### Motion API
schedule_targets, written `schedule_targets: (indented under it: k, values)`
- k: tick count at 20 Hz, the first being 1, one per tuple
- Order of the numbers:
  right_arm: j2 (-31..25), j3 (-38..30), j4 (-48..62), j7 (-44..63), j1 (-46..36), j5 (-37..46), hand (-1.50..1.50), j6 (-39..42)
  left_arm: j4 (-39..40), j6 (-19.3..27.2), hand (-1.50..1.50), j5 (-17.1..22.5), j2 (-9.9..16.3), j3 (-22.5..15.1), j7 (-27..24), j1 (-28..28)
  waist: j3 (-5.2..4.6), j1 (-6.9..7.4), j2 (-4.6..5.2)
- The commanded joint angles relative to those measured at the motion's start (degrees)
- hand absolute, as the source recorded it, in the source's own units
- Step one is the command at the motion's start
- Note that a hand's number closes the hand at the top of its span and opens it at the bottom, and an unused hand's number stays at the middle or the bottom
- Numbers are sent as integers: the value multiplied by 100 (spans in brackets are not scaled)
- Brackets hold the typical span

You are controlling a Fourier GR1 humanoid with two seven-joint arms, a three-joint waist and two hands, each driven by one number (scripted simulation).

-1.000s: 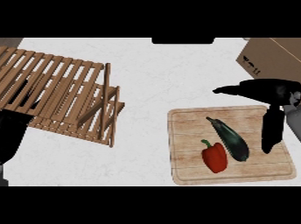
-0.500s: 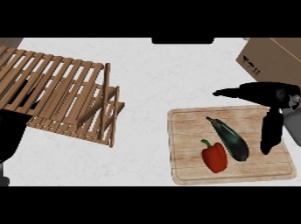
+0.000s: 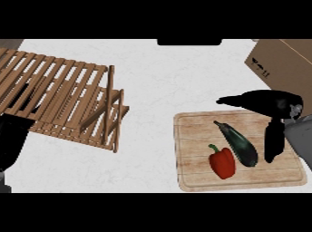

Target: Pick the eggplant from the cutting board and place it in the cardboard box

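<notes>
A dark eggplant [image 3: 239,144] lies diagonally on the wooden cutting board [image 3: 197,175] at the lower right, beside a red bell pepper [image 3: 221,162]. My right hand [image 3: 268,104] hovers over the board's far right part, open, with its thumb pointing left and its fingers [image 3: 274,141] hanging down just right of the eggplant, apart from it. The cardboard box [image 3: 289,60] stands at the upper right, behind that hand. At the lower left edge my left hand [image 3: 6,140] rests, its fingers not distinguishable.
A slatted wooden rack [image 3: 51,98] covers the left of the white counter, with its lower right corner propped up near the centre.
My right hand has drifted left and down over the cutting board, its fingers now hanging closer beside the eggplant. Eggplant, pepper and left hand have stayed put.
</notes>
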Motion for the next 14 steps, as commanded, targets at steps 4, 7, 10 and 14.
schedule_targets:
  k: [4,7,10,14]
  values:
    - [360,115,-65,167,115,475,-150,98,87,-175,0,45,27,200,456,-79,-29,-5,20]
    - [460,78,13,275,146,553,-150,172,632,-353,0,-249,-245,120,-298,50,-31,-16,26]
    - [309,-23,219,78,-123,643,-150,371,477,-382,0,-220,-251,172,-135,130,-31,5,29]
    - [855,261,120,501,213,1052,-150,16,246,-340,0,-280,-296,249,-23,212,-31,-1,21]
